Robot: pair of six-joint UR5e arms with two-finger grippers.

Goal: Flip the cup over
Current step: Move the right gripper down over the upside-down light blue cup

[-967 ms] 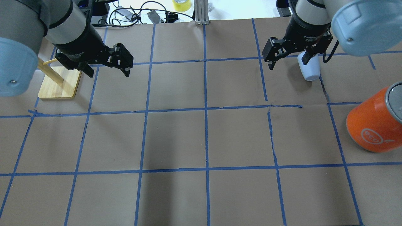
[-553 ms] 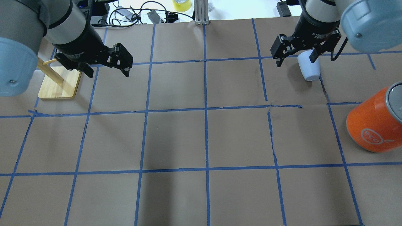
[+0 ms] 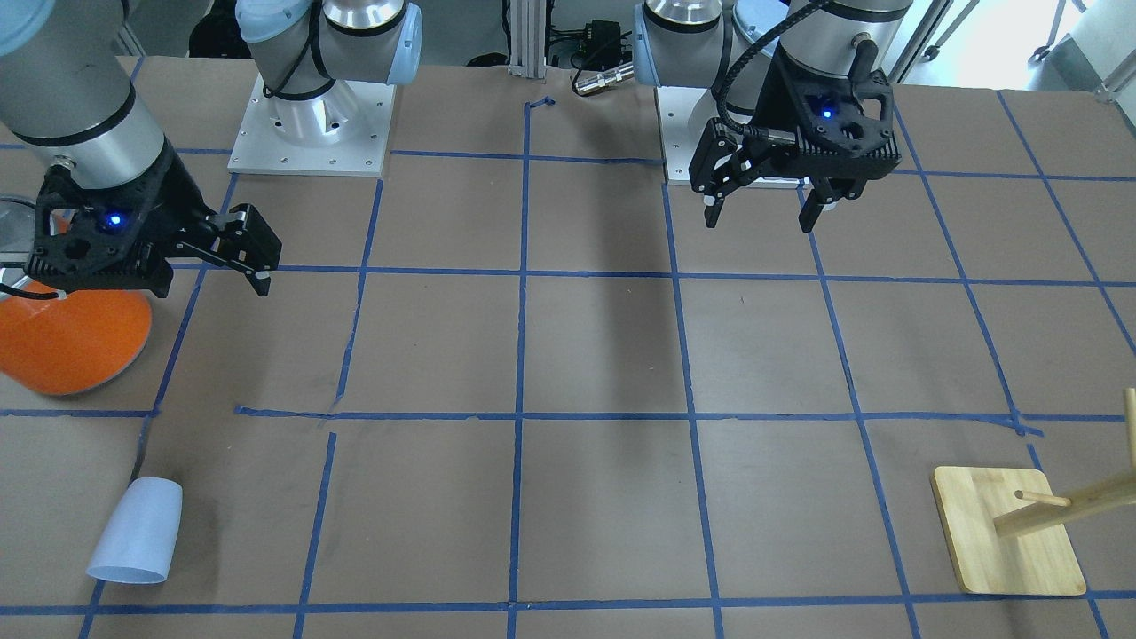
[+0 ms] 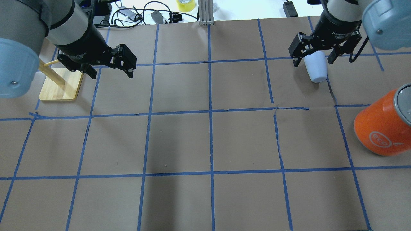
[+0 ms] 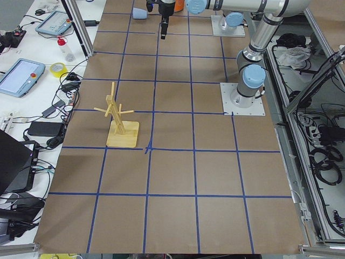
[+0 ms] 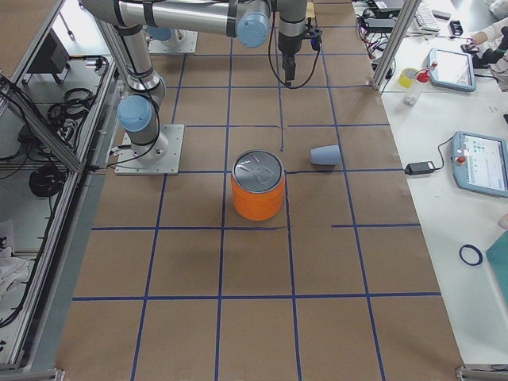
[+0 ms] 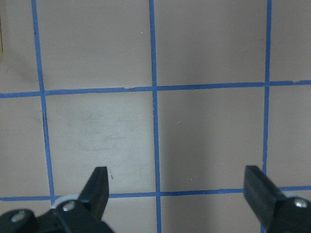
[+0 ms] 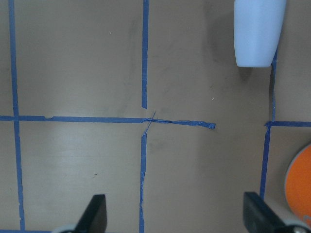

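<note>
The cup (image 4: 315,65) is a small pale lavender-blue tumbler lying on its side on the brown paper, at the far right of the overhead view. It also shows in the front-facing view (image 3: 133,532), in the right wrist view (image 8: 257,31) and in the exterior right view (image 6: 325,155). My right gripper (image 4: 313,61) is open and empty, held well above the table; in its wrist view (image 8: 176,218) the cup lies ahead and to the right, apart from it. My left gripper (image 4: 110,75) is open and empty above the far left, and also shows in the front-facing view (image 3: 760,222).
A large orange can with a silver top (image 4: 382,125) stands at the right edge, nearer than the cup, and also shows in the front-facing view (image 3: 71,337). A wooden peg stand (image 4: 61,85) sits at the far left. Cables and a tape roll (image 4: 185,4) lie beyond the far edge.
My right gripper has moved right and toward the far edge in the overhead view, still open, uncovering more of the cup. The cup and the left arm have not moved.
</note>
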